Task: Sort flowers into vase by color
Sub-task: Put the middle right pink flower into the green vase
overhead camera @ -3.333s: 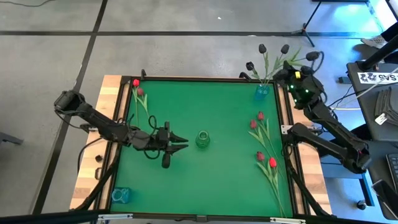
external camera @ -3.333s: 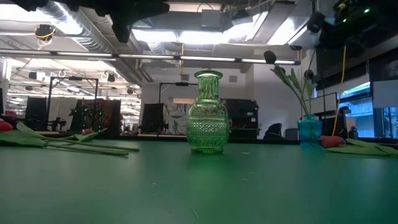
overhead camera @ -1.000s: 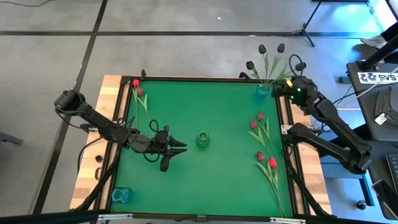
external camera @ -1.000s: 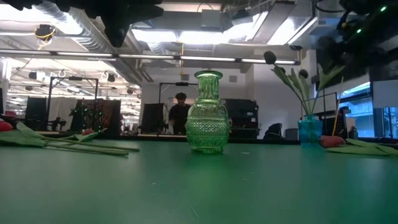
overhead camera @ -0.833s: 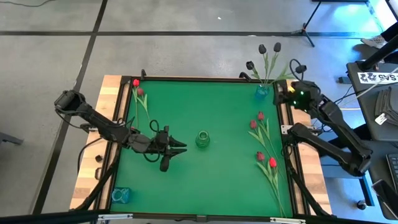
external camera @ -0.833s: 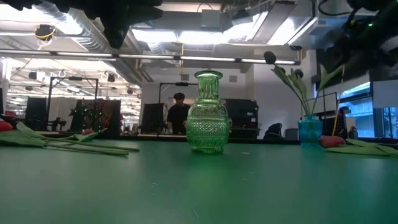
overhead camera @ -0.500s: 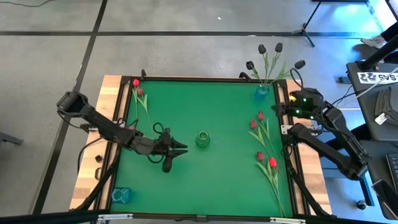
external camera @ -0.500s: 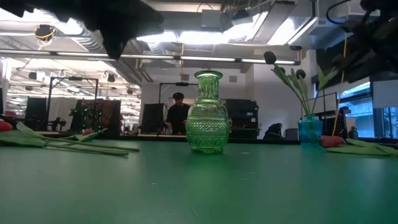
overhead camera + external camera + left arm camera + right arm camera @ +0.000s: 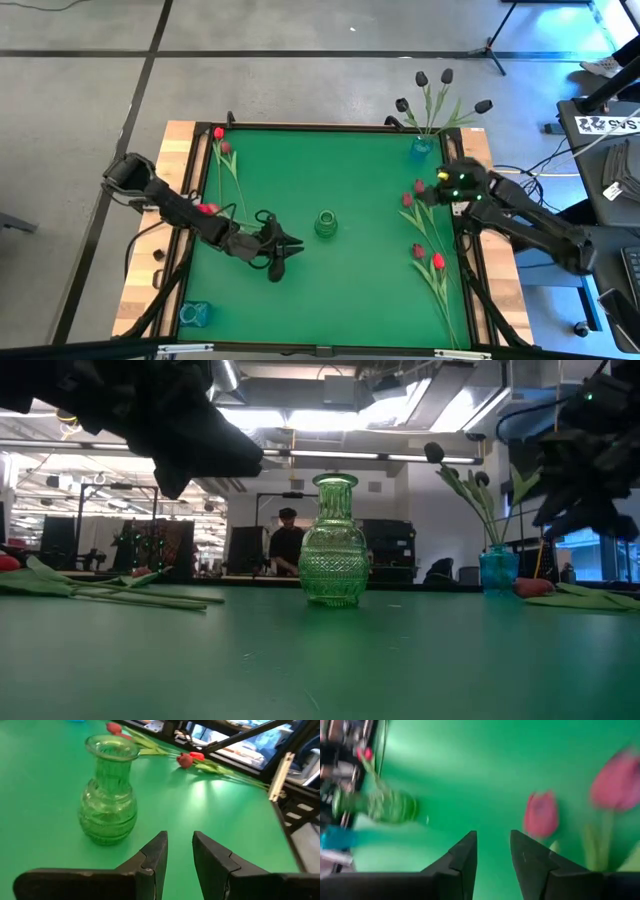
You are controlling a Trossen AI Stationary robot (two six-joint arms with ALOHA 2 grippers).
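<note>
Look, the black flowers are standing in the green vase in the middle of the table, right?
Not quite. In the high view the black flowers stand in the blue vase at the table's far right corner. The green vase in the middle is empty.

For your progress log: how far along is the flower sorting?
Done: black tulips stand in the blue vase. In hand: nothing; the right gripper, empty, hovers over pink tulips. Left: red tulips, four more on the left; green vase empty; left gripper waits beside it.
</note>
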